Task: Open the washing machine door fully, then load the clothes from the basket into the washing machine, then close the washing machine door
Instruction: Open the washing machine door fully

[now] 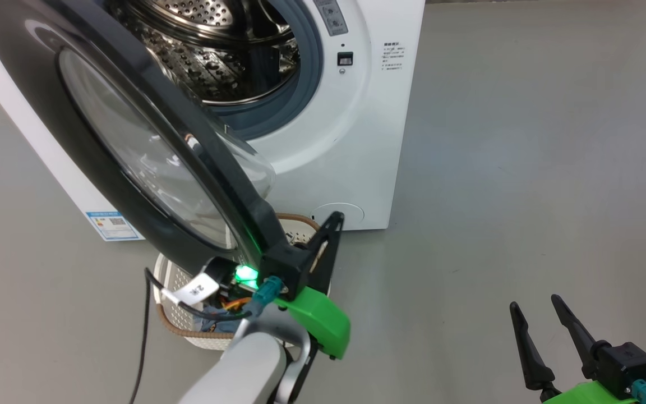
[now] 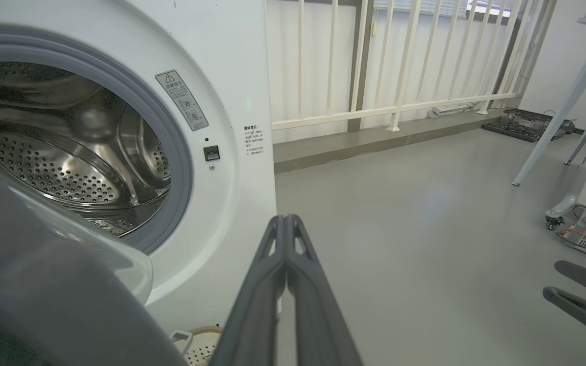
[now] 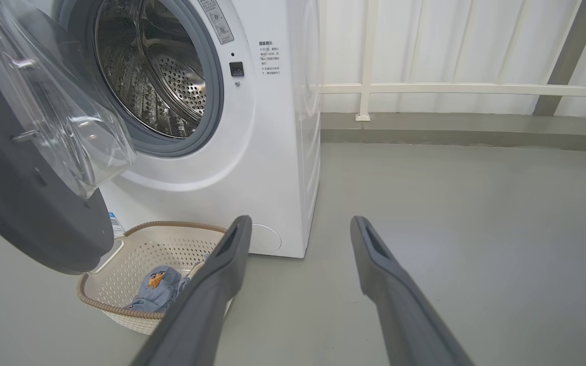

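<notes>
The large round glossy black washing machine door (image 1: pixel 132 151), with its bulging clear glass window, stands swung out from the white boxy front-loading washing machine (image 1: pixel 351 140). It sweeps from the upper left of the head view down to the centre. Behind it, at the top of the frame, the perforated steel drum (image 1: pixel 211 62) sits in plain sight inside the grey-blue rubber gasket (image 1: pixel 309 84).

Lower centre now: the left gripper (image 1: pixel 335 216) has its two dark fingers pressed flat together with nothing between them. It sits just beside the door's lower rim, and whether it touches the rim cannot be told. In the left wrist view the closed fingers rise from bottom centre, pointing past the machine's front corner over the grey floor (image 2: pixel 425 229).

Over at the lower right of the head view, the right gripper (image 1: pixel 534 303) has its fingers spread wide and empty. It hovers above the floor, well apart from the machine.

In the lower left of the right wrist view, the small cream-white perforated plastic basket (image 3: pixel 171 249) with its brown woven-look rim rests on the floor. It is just in front of the machine, under the door's lower edge. The blue fabric clothes (image 3: pixel 158 290) lie inside it, a cartoon face showing on top.
</notes>
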{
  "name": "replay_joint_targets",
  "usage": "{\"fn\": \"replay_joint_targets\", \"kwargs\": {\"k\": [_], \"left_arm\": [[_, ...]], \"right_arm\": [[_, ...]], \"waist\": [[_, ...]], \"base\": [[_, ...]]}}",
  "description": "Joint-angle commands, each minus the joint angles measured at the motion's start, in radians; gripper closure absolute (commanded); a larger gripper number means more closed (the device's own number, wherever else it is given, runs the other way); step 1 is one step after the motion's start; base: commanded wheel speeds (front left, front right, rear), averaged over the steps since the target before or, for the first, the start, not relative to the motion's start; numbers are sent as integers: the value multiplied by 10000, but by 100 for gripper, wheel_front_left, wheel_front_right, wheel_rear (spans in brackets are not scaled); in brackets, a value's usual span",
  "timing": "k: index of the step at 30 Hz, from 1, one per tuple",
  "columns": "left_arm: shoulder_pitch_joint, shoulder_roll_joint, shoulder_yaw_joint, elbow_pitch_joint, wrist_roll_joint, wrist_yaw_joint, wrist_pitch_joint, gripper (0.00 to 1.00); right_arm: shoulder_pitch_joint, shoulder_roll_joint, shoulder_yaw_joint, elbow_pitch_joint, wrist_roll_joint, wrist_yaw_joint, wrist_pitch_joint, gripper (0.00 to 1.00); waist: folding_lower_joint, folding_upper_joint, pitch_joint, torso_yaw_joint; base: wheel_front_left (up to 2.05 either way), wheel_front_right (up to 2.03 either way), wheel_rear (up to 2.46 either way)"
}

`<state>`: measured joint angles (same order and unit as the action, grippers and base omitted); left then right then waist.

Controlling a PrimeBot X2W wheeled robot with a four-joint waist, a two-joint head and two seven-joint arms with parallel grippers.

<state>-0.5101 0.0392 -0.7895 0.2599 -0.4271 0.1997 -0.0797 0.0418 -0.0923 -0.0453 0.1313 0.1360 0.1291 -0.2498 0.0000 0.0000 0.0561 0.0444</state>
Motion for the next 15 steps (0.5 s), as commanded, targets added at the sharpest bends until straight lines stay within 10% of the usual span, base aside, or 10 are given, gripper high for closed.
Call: {"fn": "replay_joint_targets", "kwargs": {"k": [1,15], "left_arm": [[-530,136,393,-62,-5,126,-113,100],[-385,243,698,431,-308,325,-372,100]], "right_arm": [[-334,-64,235,-199,158,16,-120,0],[-403,-73,102,-254,175,16,-120,0]], "waist": [[0,0,6,14],[0,0,160,201]], "base": [[0,0,0],[0,0,0]]}}
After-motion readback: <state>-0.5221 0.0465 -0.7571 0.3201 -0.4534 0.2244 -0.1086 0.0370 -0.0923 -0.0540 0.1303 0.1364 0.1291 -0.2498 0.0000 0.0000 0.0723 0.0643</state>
